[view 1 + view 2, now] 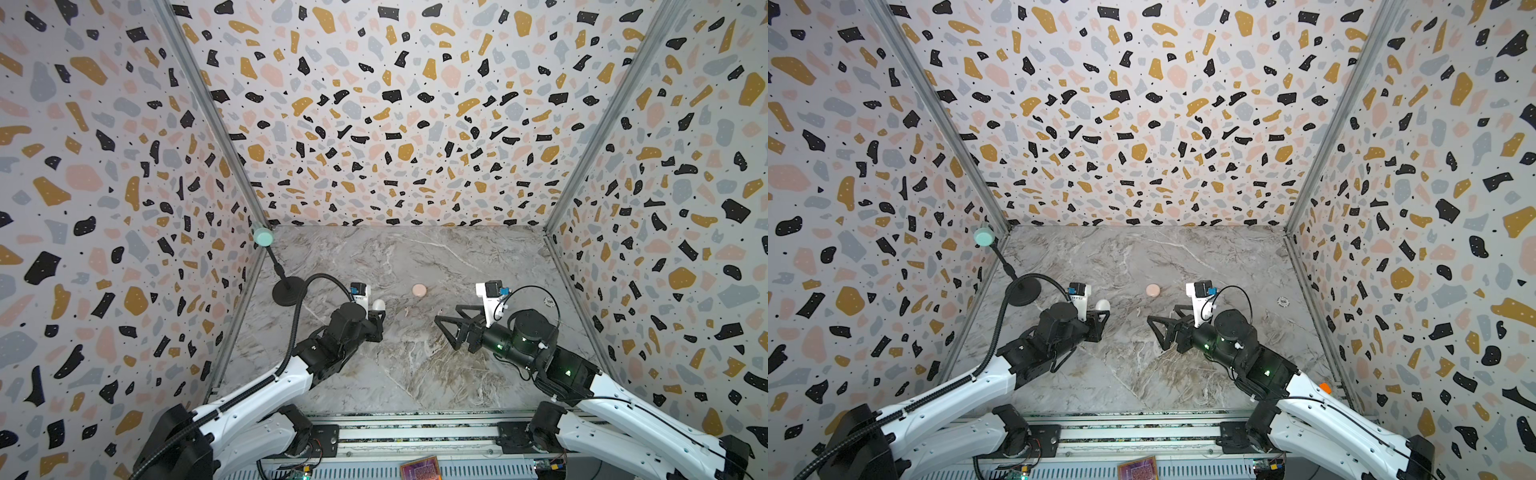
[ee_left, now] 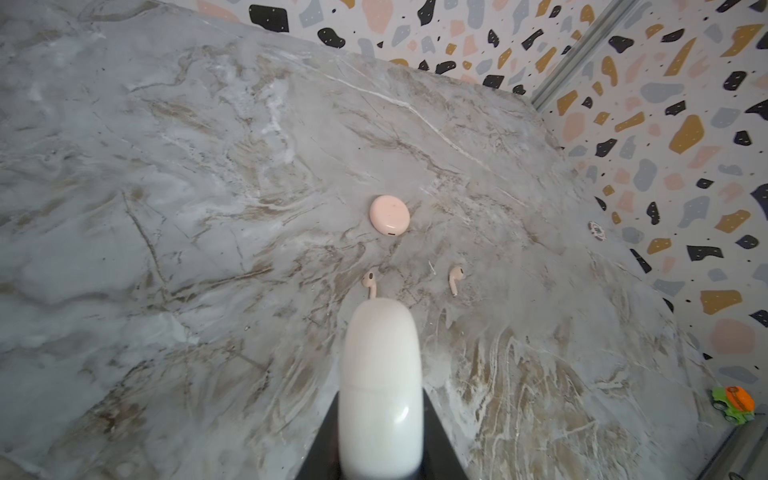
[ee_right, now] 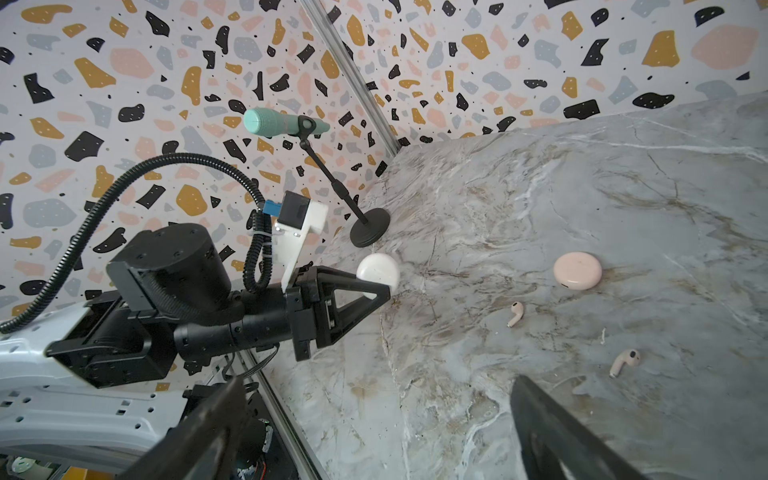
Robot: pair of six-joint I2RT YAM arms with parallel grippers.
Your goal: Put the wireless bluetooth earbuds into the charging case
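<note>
My left gripper (image 1: 378,319) is shut on a white round charging case (image 1: 378,305), gripped on edge above the table; the case takes up the lower middle of the left wrist view (image 2: 380,374) and its lid is closed. A pink round charging case (image 1: 419,289) (image 2: 389,215) lies closed on the marble table, between the two arms and farther back. Two pale pink earbuds (image 2: 369,282) (image 2: 456,278) lie loose on the table just in front of it, also seen in the right wrist view (image 3: 515,313) (image 3: 623,361). My right gripper (image 1: 446,314) (image 3: 376,382) hovers open and empty, right of the earbuds.
A teal microphone (image 1: 262,237) on a black stand (image 1: 286,291) occupies the back left corner. A poker chip (image 1: 549,301) lies near the right wall. A green and orange toy (image 2: 733,405) sits by the right wall near the front. Patterned walls enclose three sides.
</note>
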